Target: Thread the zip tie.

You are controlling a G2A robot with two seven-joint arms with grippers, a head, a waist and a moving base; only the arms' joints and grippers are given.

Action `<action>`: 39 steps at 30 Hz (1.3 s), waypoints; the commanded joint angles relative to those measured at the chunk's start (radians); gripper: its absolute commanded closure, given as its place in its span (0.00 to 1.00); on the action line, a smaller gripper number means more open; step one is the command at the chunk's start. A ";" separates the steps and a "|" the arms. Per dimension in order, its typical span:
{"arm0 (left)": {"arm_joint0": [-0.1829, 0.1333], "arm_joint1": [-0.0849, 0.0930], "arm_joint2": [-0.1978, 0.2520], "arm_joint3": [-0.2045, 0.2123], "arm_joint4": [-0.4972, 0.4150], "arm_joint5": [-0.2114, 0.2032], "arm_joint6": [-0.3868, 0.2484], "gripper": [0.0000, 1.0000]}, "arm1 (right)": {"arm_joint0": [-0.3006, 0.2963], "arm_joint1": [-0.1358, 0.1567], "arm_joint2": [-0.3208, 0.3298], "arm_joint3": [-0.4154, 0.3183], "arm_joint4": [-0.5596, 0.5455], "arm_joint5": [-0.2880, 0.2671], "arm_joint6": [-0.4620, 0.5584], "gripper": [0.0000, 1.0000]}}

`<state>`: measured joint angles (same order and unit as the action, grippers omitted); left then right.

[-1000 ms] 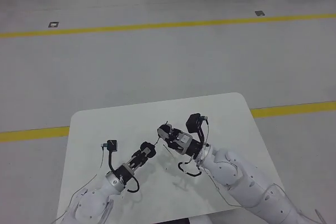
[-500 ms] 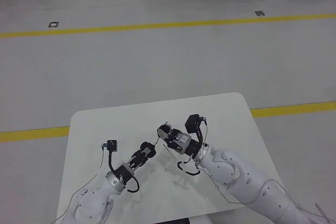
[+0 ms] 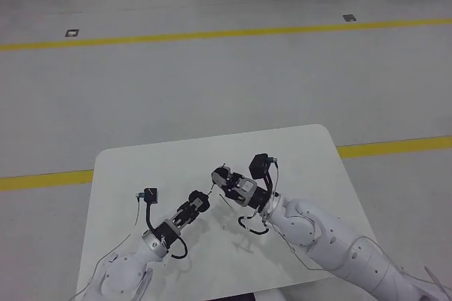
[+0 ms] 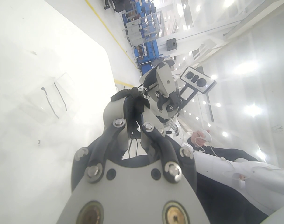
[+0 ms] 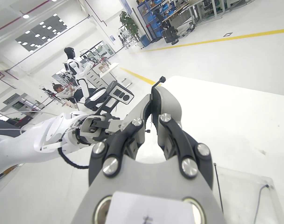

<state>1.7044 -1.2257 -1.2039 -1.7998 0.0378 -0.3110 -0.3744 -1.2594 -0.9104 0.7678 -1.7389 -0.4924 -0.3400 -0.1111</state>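
My right gripper (image 5: 152,101) is shut on a black zip tie (image 5: 161,80), whose square head sticks out past the fingertips. In the top view this gripper (image 3: 223,178) hangs over the middle of the white table (image 3: 301,150). My left gripper (image 3: 199,199) sits just beside and below it, the two tips almost meeting. Its jaws (image 4: 132,108) are pressed together on a thin black strand that looks like the tie's tail. The contact itself is hidden behind the dark pads. The right gripper (image 4: 164,89) shows close beyond the left fingertips.
A clear shallow tray (image 4: 62,80) with spare black zip ties (image 4: 60,94) lies on the table by the grippers; it is also under the right wrist (image 5: 249,183). The table's rounded far corner (image 3: 324,129) and near edge are well away from them.
Both grippers keep their places and stay shut. Only the right arm's forearm has shifted slightly.
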 commanded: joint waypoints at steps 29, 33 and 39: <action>0.000 0.000 0.000 0.000 0.000 0.000 0.000 1.00 | 0.056 0.066 -0.100 -0.007 0.033 0.000 -0.091 1.00; 0.000 0.000 0.000 0.000 0.000 0.000 0.000 1.00 | 0.068 0.069 -0.115 0.000 0.036 0.000 -0.098 1.00; 0.000 0.000 0.000 0.000 0.000 0.000 0.000 1.00 | 0.084 0.072 -0.137 0.010 0.038 0.000 -0.108 1.00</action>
<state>1.7044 -1.2257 -1.2039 -1.7998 0.0378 -0.3110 -0.3744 -1.1773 -0.8384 0.6337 -1.7308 -0.4539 -0.3400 -0.2170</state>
